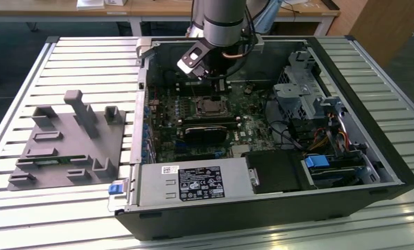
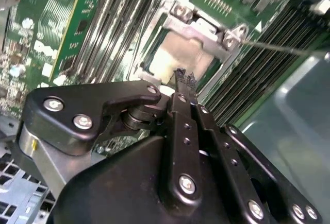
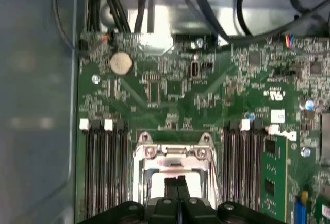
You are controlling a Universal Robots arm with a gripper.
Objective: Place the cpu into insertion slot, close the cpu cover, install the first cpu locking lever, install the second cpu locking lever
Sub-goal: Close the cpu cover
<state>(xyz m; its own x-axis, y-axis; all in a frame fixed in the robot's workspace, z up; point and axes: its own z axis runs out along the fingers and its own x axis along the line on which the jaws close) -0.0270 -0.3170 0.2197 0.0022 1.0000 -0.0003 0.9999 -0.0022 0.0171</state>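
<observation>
Jaws pressed together, your gripper [image 2: 183, 78] hovers close over the cpu [image 2: 175, 54], seated in the insertion slot [image 1: 197, 107] under the lowered cpu cover [image 2: 198, 26]; you seem at the first locking lever [image 2: 273, 46], which calls for a precise push on thin wire

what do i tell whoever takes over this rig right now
Gripper: shut, holding nothing. Its tips are over the edge of the socket; I cannot tell if they touch it.
Chip: its pale top shows seated in the socket.
Cover: the silver frame looks folded down around the chip.
Lever: one thin rod juts out sideways from the cover's corner and appears unlatched.
Done: chip in, cover seemingly down.
Left: the two locking levers, as far as these views tell.
</observation>
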